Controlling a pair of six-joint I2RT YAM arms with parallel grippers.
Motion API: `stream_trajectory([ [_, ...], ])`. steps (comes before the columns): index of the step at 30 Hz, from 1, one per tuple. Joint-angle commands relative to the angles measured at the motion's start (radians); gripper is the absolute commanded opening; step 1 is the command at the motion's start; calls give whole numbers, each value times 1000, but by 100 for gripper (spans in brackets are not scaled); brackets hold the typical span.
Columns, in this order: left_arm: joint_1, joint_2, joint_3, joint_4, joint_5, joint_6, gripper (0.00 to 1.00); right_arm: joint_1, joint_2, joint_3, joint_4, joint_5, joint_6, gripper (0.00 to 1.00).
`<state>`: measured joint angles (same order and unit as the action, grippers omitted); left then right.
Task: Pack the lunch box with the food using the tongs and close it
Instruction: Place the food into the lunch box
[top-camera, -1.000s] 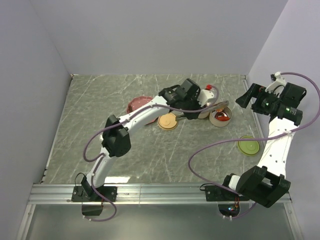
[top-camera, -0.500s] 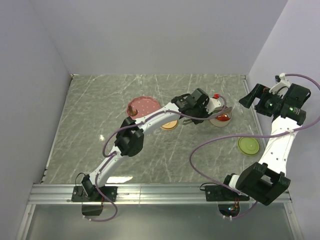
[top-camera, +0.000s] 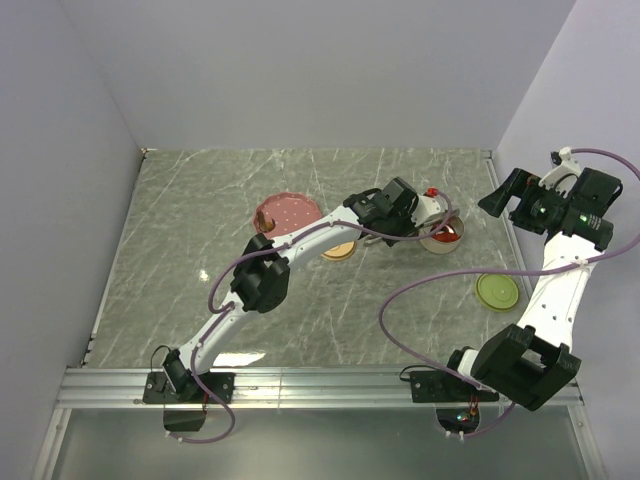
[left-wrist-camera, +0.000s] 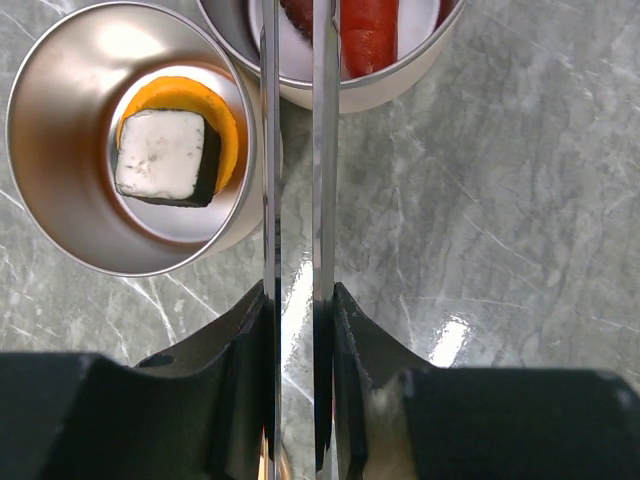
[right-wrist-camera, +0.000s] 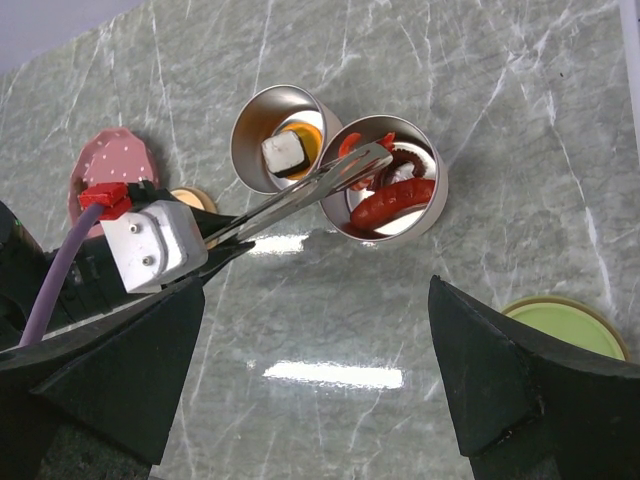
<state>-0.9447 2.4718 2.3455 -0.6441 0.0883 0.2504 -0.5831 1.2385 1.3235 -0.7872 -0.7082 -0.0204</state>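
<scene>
Marble table (left-wrist-camera: 520, 200): tongs (left-wrist-camera: 322, 200) clamped in L pincer (left-wrist-camera: 298, 300), tips over sausage tin (left-wrist-camera: 400, 85).

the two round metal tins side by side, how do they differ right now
Contents: the left round metal tin holds a white-and-dark block on a round orange slice; the right round metal tin holds red-orange sausage pieces.
Tongs: the tips of the long thin grey metal tongs reach over the right tin, not the left tin.
Shared: both are shiny, open-topped, upright and close together.
</scene>
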Motion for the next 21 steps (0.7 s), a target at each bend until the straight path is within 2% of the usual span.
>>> stream_trajectory([
  [1,1,4,35,58,-18,18,20,-9,-10,33,-1,-17,-13,100],
  [7,6,1,15,75,-35,29,28,-9,-8,34,-4,-17,-18,100],
  [11,7,-7,12,86,-48,36,42,-12,-7,36,-3,-22,-18,100],
  [14,9,-20,15,90,-50,36,49,-11,-7,36,-6,-23,-19,100],
  [21,9,-109,12,84,-27,18,49,-11,-13,42,-10,-34,-18,100],
])
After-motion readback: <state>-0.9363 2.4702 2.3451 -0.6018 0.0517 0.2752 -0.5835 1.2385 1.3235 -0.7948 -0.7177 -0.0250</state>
